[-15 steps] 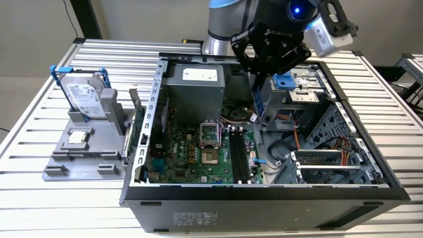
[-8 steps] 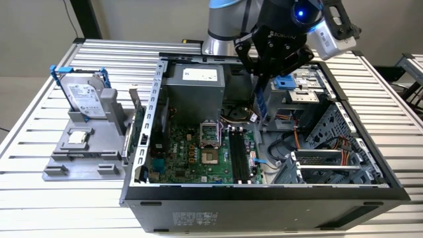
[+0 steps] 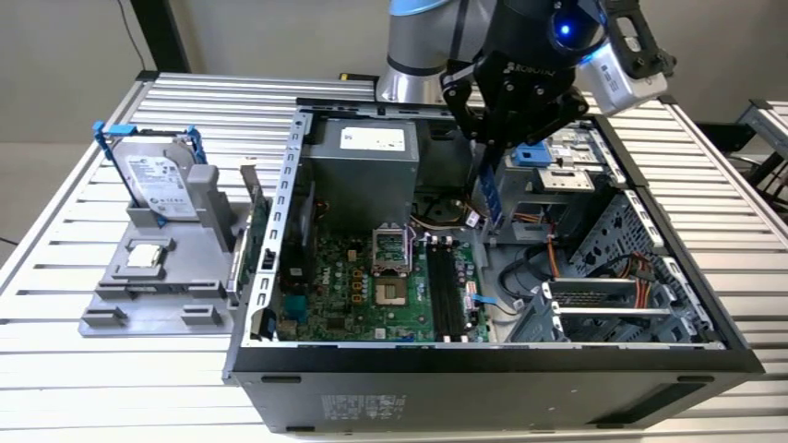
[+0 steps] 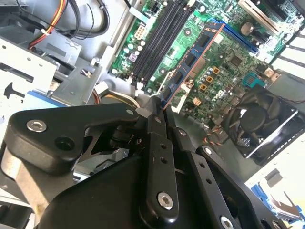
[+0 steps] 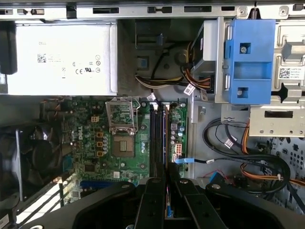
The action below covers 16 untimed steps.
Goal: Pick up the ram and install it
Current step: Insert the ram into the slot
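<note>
Above the open computer case (image 3: 265,277), the tool (image 3: 483,148) is clenched on the one ram (image 3: 489,189), gripping its upper end so the blue stick hangs edge-down over the motherboard (image 3: 369,286), near the black memory slots (image 3: 446,286) but not seated. I judge it light, stiff and thin, yet fragile: hold the bare edges, not the chips. The second wrist view shows the stick (image 4: 193,59) between the fingers (image 4: 157,138). One hard drive (image 3: 161,180) stands on the table (image 3: 74,231).
</note>
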Tool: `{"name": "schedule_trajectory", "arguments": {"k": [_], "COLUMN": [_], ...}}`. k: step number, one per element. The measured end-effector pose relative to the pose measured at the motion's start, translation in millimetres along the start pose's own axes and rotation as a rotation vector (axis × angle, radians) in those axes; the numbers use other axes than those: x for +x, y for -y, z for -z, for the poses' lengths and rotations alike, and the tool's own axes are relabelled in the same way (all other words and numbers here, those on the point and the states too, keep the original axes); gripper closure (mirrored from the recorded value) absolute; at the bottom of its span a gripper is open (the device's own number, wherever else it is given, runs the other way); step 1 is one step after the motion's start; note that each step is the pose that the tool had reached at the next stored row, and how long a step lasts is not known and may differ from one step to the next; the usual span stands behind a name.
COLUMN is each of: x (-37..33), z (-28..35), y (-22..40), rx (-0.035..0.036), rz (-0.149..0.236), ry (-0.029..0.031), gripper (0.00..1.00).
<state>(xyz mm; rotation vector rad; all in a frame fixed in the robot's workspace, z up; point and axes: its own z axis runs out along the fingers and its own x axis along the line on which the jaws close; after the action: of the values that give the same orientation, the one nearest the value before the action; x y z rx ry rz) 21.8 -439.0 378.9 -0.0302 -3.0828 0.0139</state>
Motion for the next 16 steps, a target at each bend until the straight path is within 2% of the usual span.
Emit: {"name": "schedule_trajectory", "arguments": {"k": [11,16], "x": [-1.1,-1.4], "z": [-0.1,-4.5], "y": [0.0,0.0], "rx": [0.0000,0.0000], "rz": [0.000,0.000], "ry": [-0.0001,-0.0001], "gripper": [1.00,1.00]}}
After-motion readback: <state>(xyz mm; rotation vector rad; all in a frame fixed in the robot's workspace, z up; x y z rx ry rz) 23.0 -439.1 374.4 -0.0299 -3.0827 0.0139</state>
